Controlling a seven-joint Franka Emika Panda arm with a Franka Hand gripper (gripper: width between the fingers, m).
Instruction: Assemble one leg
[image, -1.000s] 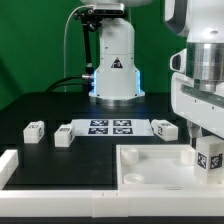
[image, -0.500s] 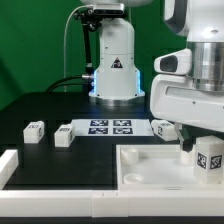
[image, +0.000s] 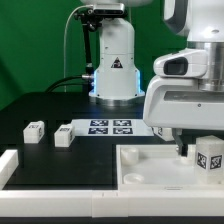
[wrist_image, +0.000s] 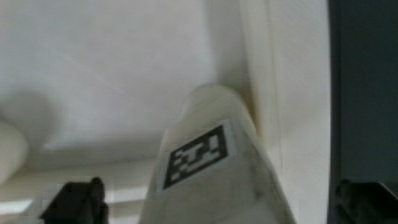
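One leg (image: 210, 160), a small white block with a square tag, stands upright at the exterior view's right edge, on the large white tray-like piece (image: 150, 168). My gripper (image: 190, 148) hangs just over it, one dark finger (image: 183, 150) showing beside the leg. In the wrist view the leg (wrist_image: 217, 160) rises between my two dark fingertips (wrist_image: 75, 202), with gaps on both sides. The gripper (wrist_image: 217, 206) is open and holds nothing. Two more legs (image: 35, 131) (image: 64, 135) lie on the black table at the exterior view's left.
The marker board (image: 110, 127) lies flat behind the tray-like piece. A white L-shaped bracket (image: 8, 166) sits at the front left edge. The arm's white base (image: 113, 70) stands at the back centre. My hand partly covers the area at the marker board's right end.
My hand has turned and now partly hides the leg that lay at the marker board's right end. The upright leg has not moved.
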